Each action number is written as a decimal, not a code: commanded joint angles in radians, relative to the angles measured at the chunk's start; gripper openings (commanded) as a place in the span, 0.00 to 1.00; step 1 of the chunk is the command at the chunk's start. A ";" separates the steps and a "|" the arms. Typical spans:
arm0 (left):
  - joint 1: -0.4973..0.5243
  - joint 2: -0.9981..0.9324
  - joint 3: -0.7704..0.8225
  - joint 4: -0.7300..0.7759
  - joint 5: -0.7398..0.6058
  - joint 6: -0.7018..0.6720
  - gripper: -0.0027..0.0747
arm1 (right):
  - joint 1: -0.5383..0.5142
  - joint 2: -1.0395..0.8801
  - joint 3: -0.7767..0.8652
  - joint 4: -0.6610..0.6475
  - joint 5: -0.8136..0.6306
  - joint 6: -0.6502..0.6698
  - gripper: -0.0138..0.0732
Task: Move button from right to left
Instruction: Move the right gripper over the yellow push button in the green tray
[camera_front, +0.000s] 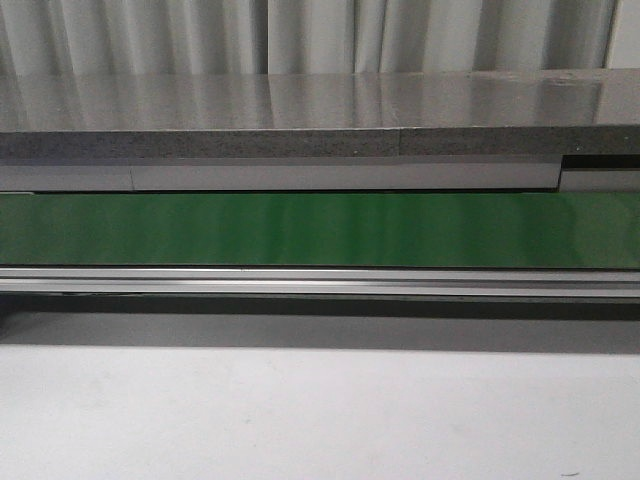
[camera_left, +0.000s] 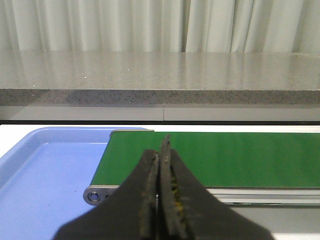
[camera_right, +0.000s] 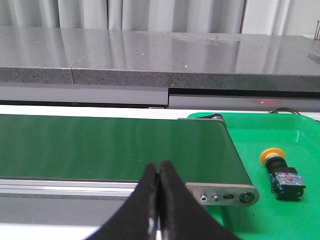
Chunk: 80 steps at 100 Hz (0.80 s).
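Note:
The button (camera_right: 281, 171) lies on its side in a green tray (camera_right: 280, 135) just past the right end of the green belt (camera_right: 115, 147); its yellow cap points away from me and its black body with coloured marks is nearer. My right gripper (camera_right: 158, 170) is shut and empty, in front of the belt's near rail and apart from the button. My left gripper (camera_left: 161, 150) is shut and empty, in front of the belt's near rail by its left end. In the front view neither the button nor the grippers show.
A blue tray (camera_left: 45, 170) sits at the belt's left end. A grey stone counter (camera_front: 300, 115) runs behind the belt (camera_front: 320, 228), with curtains behind it. A metal rail (camera_front: 300, 280) fronts the belt, and a white tabletop (camera_front: 300, 420) lies nearest.

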 joint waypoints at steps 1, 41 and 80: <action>0.003 -0.033 0.045 -0.009 -0.089 -0.001 0.01 | -0.006 -0.009 -0.015 -0.004 -0.083 -0.002 0.09; 0.003 -0.033 0.045 -0.009 -0.089 -0.001 0.01 | -0.006 -0.009 -0.015 -0.004 -0.083 -0.002 0.09; 0.003 -0.033 0.045 -0.009 -0.093 -0.001 0.01 | -0.006 -0.009 -0.027 -0.002 -0.146 -0.003 0.09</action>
